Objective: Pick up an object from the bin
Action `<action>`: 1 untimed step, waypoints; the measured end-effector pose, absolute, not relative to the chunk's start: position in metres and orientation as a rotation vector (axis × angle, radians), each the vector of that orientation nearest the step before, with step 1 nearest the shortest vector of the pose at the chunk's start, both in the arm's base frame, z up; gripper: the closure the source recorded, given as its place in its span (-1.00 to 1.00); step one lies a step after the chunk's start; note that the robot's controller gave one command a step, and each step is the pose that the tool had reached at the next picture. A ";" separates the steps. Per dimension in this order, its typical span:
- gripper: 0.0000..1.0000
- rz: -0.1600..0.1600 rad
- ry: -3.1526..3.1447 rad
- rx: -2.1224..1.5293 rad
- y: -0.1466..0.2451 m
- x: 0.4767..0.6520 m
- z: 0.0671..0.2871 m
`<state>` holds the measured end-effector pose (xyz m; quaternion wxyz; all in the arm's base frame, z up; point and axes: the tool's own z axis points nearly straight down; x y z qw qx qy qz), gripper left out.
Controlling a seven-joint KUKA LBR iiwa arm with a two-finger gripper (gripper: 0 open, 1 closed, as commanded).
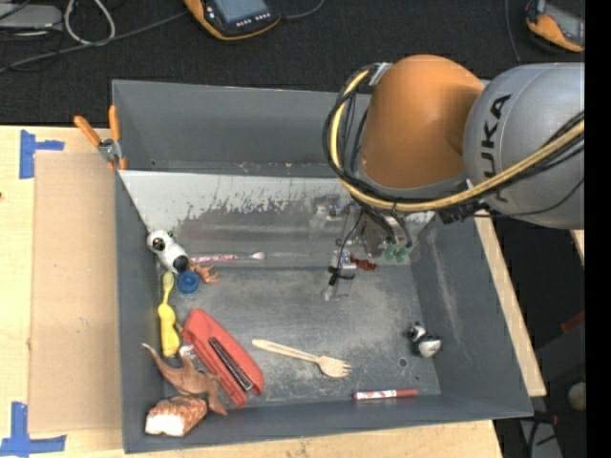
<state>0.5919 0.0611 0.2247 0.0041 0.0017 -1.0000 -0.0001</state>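
Note:
My gripper (341,270) hangs below the orange cover, over the bare floor in the back middle of the bin. Nearest to it, toward the front, a pale wooden fork (304,356) lies flat with its tines pointing right. A small black and silver knob-like thing (423,342) sits to the gripper's front right. A thin pink and white stick (224,257) lies to its left along the back of the floor. None of these touches the gripper.
By the front wall lies a red pen (386,394). Along the left wall are a white and black cylinder (167,249), a small blue thing (188,281), a yellow brush (168,318), a red case (221,356), a brown lizard toy (186,375) and a shell-like lump (175,415).

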 end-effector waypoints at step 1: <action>-1.00 -0.001 -3.141 0.003 0.061 0.593 0.230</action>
